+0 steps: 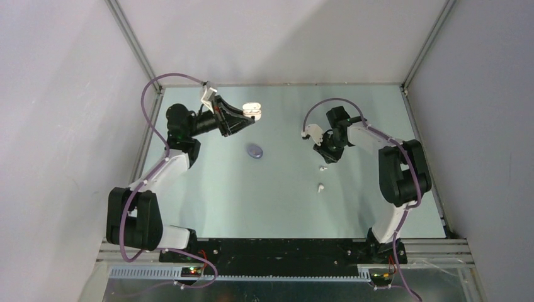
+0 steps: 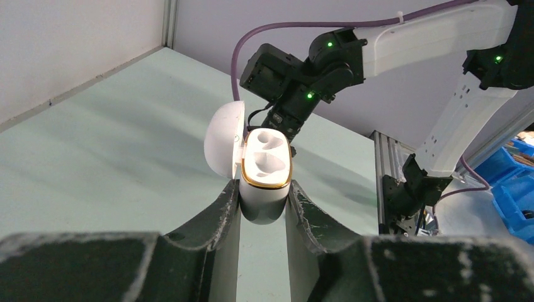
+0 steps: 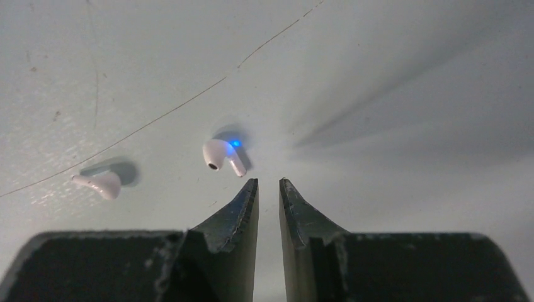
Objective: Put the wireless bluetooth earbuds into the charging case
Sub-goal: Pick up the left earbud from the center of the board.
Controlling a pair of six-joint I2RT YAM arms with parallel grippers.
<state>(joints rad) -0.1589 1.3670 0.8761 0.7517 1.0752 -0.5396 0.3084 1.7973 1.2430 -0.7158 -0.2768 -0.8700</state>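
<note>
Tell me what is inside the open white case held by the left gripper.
The white case in the left gripper shows two moulded sockets, both empty. The gripper's fingers cover its lower body, and the lid has its inner face turned away.

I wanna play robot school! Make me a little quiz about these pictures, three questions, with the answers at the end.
1. True or false: the left gripper holds the white case with its lid open.
2. How many white earbuds lie on the table? A: one. B: two. C: four.
3. Fill in the gap: the closed case lying on the table is coloured ____.

Key: 1 true; 2 B; 3 purple.
</note>
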